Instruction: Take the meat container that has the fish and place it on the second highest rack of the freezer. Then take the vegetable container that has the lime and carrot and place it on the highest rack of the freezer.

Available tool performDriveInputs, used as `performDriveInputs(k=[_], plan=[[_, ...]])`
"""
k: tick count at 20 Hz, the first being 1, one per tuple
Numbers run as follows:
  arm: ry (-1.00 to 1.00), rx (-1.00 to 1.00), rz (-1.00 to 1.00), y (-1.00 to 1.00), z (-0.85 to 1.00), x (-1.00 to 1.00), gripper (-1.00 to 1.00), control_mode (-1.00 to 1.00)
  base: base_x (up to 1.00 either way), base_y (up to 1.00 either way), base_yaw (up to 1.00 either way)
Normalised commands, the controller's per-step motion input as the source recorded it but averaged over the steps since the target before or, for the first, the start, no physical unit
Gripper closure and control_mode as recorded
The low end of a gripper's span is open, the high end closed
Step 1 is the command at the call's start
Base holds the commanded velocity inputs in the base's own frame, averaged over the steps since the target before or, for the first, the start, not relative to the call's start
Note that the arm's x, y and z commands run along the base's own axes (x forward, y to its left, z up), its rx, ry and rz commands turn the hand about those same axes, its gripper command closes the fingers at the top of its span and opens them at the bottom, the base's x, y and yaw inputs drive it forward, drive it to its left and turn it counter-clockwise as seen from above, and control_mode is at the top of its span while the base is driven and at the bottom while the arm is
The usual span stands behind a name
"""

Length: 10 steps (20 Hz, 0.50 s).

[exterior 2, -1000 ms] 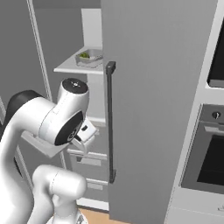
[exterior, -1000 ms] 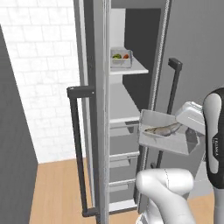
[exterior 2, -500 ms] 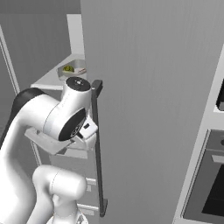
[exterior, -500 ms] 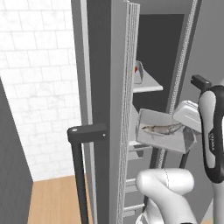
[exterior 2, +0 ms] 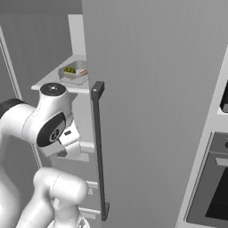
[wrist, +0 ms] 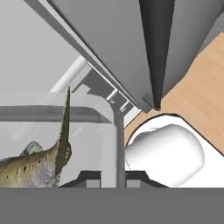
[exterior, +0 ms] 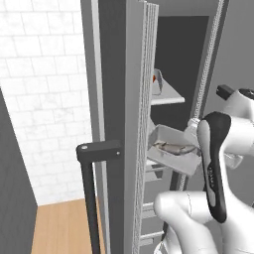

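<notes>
Meat container (exterior: 171, 154): clear shallow tray, pinched at its near rim by the gripper (wrist: 117, 175), carried just ahead of the hand inside the open freezer (exterior: 129, 99). Fish (wrist: 33, 164): speckled silver-brown in the hand view, tail fin (wrist: 64, 127) pointing toward the fingers; left base view shows it lengthwise along the tray. Right base view: vegetable container (exterior 2: 75, 71) on a shelf above the hand.

Matt grey freezer (exterior 2: 156, 89), clear glossy tray (exterior: 171, 158) (scaly speckled fish (wrist: 30, 168)).
</notes>
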Motion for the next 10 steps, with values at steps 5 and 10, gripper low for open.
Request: performDriveInputs(k=[5, 10], plan=[[-0.01, -0.03, -0.24, 0.36, -0.25, 0.85, 1.0, -1.0, 0.0, 0.0, 0.0], [0.0, 0.0, -0.03, 0.19, -0.42, 0.95, 1.0, -1.0, 0.0, 0.0, 0.0]])
